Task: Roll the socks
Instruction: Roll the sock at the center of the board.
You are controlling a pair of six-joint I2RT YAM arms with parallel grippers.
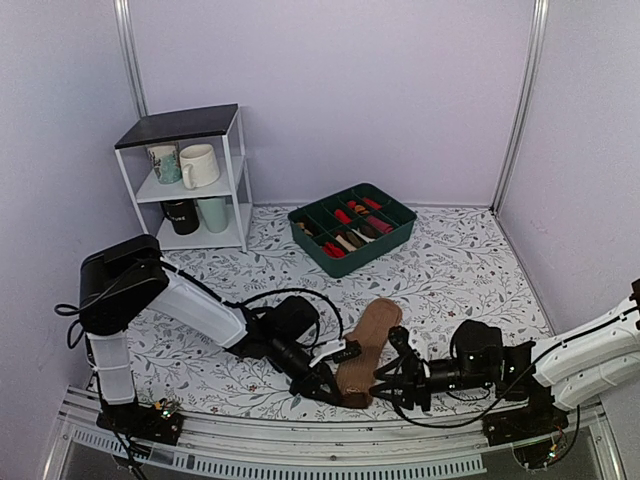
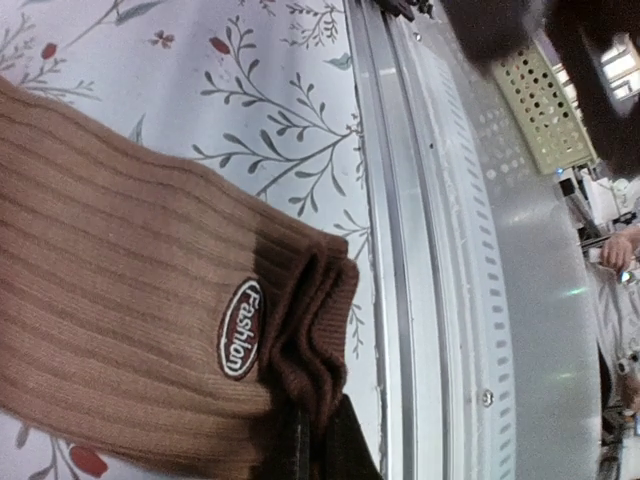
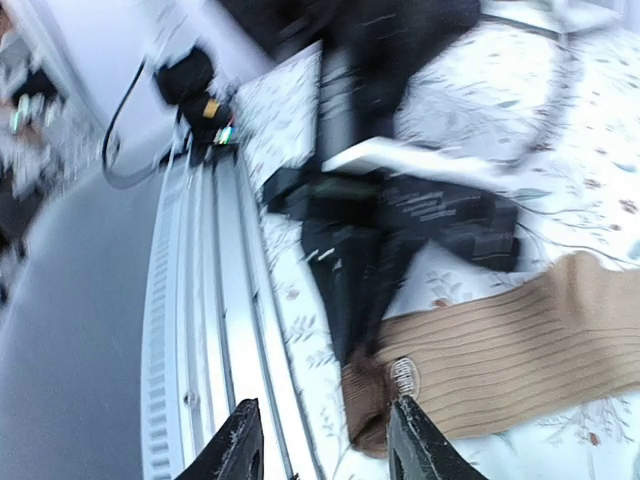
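socks (image 1: 368, 338) cuff-end beside front rail (image 1: 300, 434), left gripper (image 1: 331, 389) pinching cuff, right gripper (image 1: 388, 385) parted

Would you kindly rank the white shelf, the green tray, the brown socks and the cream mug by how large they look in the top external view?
Largest to smallest:
1. white shelf
2. green tray
3. brown socks, though they lie nearer the camera
4. cream mug

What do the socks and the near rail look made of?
The socks: soft ribbed knit, matte tan with darker brown cuff; fibre unclear, perhaps cotton blend. The rail: bare metal, likely aluminium, judging by its dull grey sheen and punched holes.
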